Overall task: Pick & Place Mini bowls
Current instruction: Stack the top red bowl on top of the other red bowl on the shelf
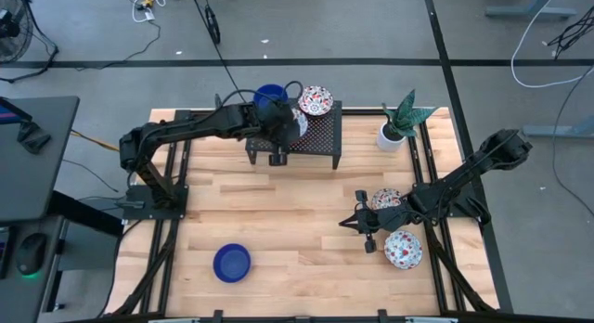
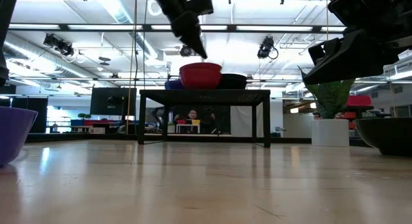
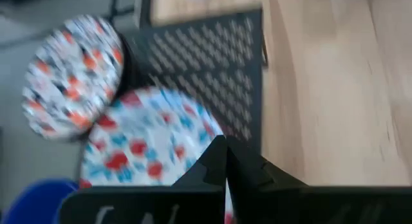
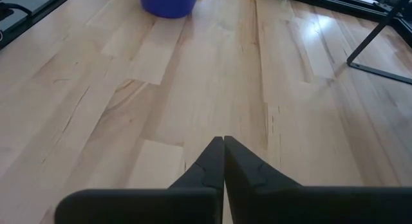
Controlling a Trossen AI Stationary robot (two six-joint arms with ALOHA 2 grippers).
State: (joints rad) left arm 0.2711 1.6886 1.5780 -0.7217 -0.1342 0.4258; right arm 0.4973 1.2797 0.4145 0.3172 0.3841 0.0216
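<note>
A black perforated stand [image 1: 320, 137] at the table's far middle carries a blue mini bowl [image 1: 268, 95] and two floral mini bowls [image 1: 316, 100] [image 3: 145, 143]. My left gripper [image 1: 277, 142] [image 3: 225, 153] is shut, its tips just above the rim of the nearer floral bowl [image 2: 201, 74]. Another blue bowl [image 1: 232, 263] [image 4: 168, 1] sits on the near left of the table. Two more floral bowls [image 1: 387, 200] [image 1: 403, 248] sit at the right. My right gripper [image 1: 355, 221] [image 4: 223, 147] is shut beside them, held above bare wood.
A white pot with a green plant [image 1: 397, 126] stands at the far right, beside the stand. Bare wood [image 1: 297, 212] spreads across the table's middle. Black frame rails [image 1: 167, 230] run along both sides. People sit far behind the table in the low view.
</note>
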